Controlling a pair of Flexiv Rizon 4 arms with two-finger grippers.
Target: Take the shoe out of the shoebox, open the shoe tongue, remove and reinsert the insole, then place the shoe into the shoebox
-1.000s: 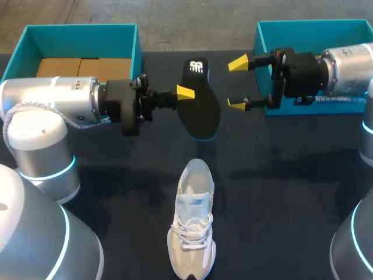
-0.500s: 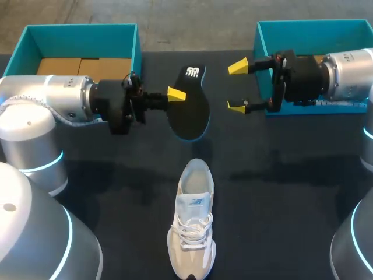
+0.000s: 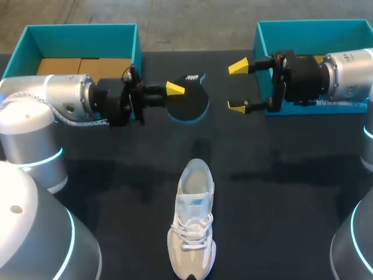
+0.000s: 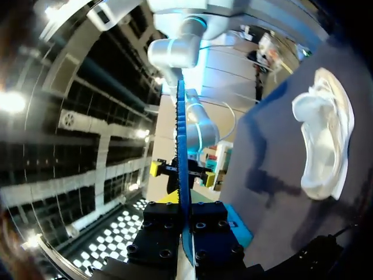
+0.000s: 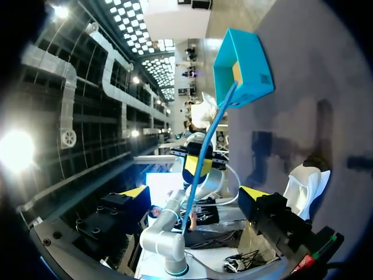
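Note:
A black insole (image 3: 189,105) hangs above the table's far middle, held by its edge in my shut left gripper (image 3: 174,89). In the left wrist view the insole (image 4: 181,146) shows edge-on as a thin blue line between my left gripper's (image 4: 184,224) fingers. My right gripper (image 3: 236,86) stands open just right of the insole, facing it without touching it. In the right wrist view the insole (image 5: 205,153) lies ahead of my right gripper (image 5: 194,192), whose yellow tips stand wide apart. The white shoe (image 3: 192,224) sits upright on the dark table near the front, toe towards me.
A teal shoebox (image 3: 81,28) with cardboard inside stands at the back left, behind my left arm. A second teal box (image 3: 315,23) stands at the back right, behind my right arm. Dark tabletop (image 3: 280,192) lies between the shoe and both arms.
My left gripper has drawn back slightly to the left and turned, tipping the insole from flat-on to a steep slant. The right gripper shifted only slightly. The shoe has not moved.

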